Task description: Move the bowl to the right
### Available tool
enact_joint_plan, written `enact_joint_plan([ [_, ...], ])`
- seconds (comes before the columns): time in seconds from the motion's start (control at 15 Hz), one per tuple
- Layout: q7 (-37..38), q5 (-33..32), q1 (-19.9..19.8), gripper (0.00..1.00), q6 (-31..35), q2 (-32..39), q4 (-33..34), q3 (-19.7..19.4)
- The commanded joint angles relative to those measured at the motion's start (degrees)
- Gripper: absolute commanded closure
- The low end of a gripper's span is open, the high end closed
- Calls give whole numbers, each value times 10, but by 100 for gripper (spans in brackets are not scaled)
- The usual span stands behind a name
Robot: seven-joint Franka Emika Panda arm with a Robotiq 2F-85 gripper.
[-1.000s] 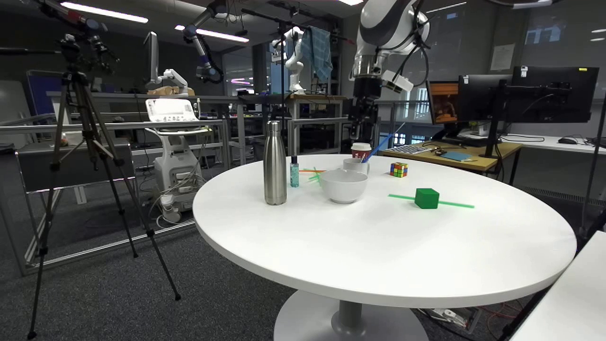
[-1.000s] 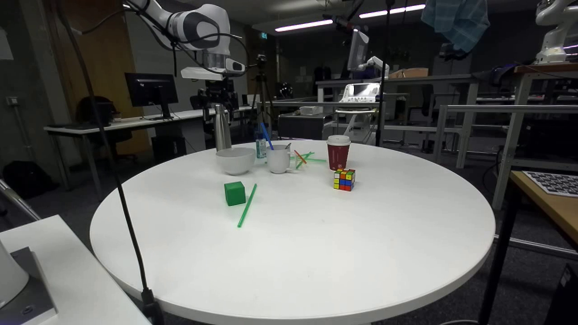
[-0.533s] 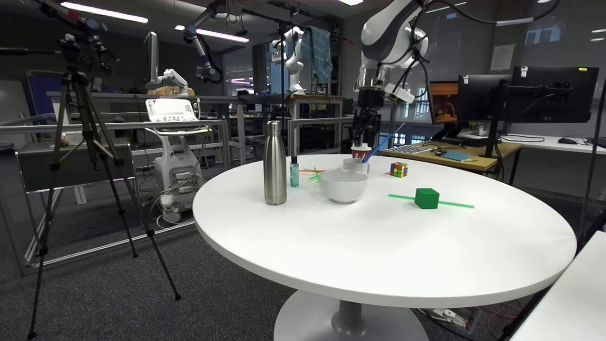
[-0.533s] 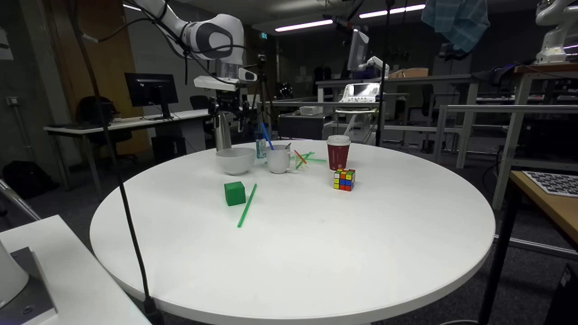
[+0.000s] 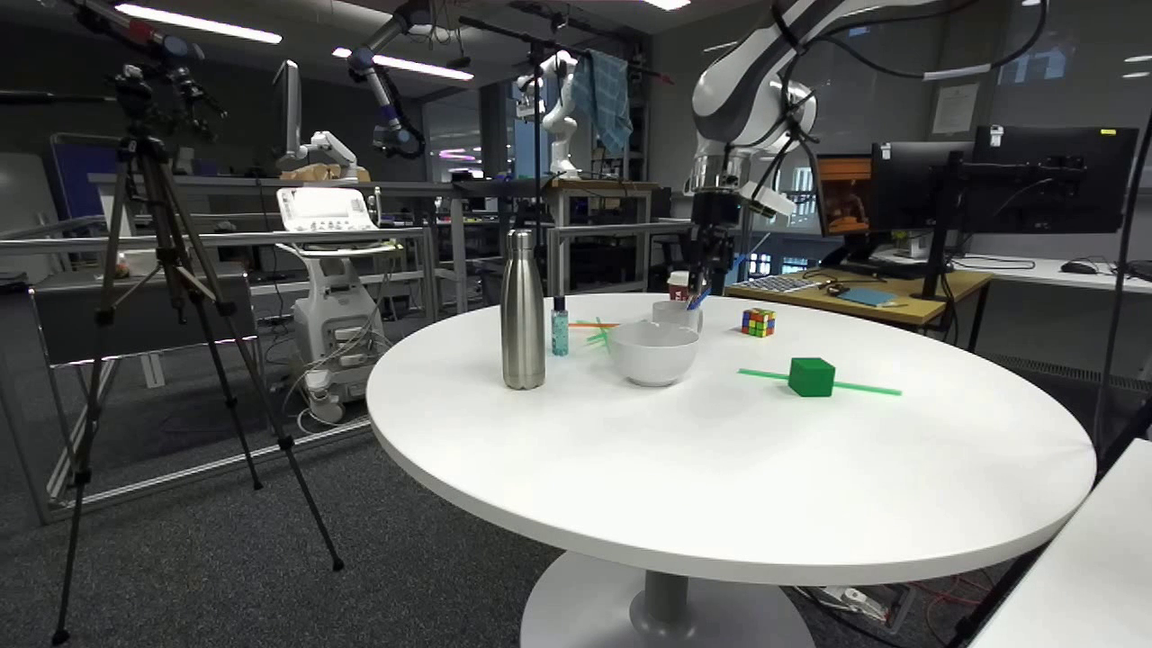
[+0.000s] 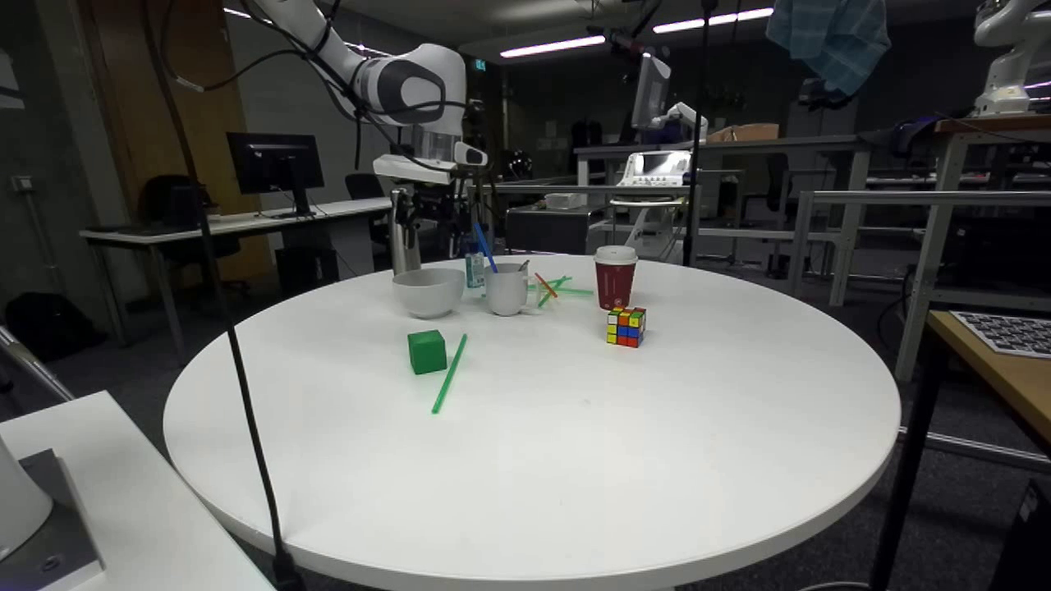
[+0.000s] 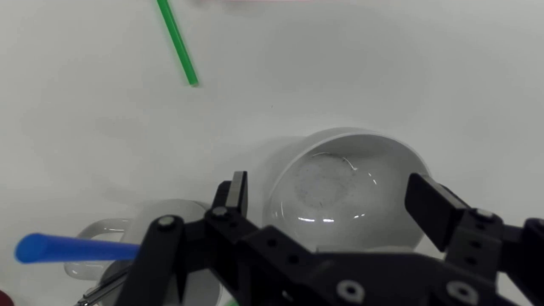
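The white bowl sits upright on the round table, plain to see in both exterior views. From the wrist view I look down into the bowl, its near edge covered by the gripper's body. My gripper is open above it, fingers spread wide with nothing held between them. The left finger lies outside the rim in that picture, while the right one overlaps the rim. In an exterior view the gripper hangs higher than the bowl and the two stand apart.
A white mug with a blue straw sticking up stands close beside the bowl. Around them are a steel bottle, a small teal bottle, a red cup, a puzzle cube, a green block and loose straws.
My gripper has come down steadily, shifting rightward in both exterior views. Bowl, mug and the other tabletop things have stayed where they were.
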Motion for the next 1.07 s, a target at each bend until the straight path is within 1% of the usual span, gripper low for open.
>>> enact_joint_plan([
  [0.0,-8,-9,-9,0,7,34,37,10],
  [0.33,-3,-24,-6,0,23,68,69,14],
  [0.73,-5,-22,-10,0,40,107,103,23],
  [1.0,-8,-22,-12,0,39,125,118,25],
])
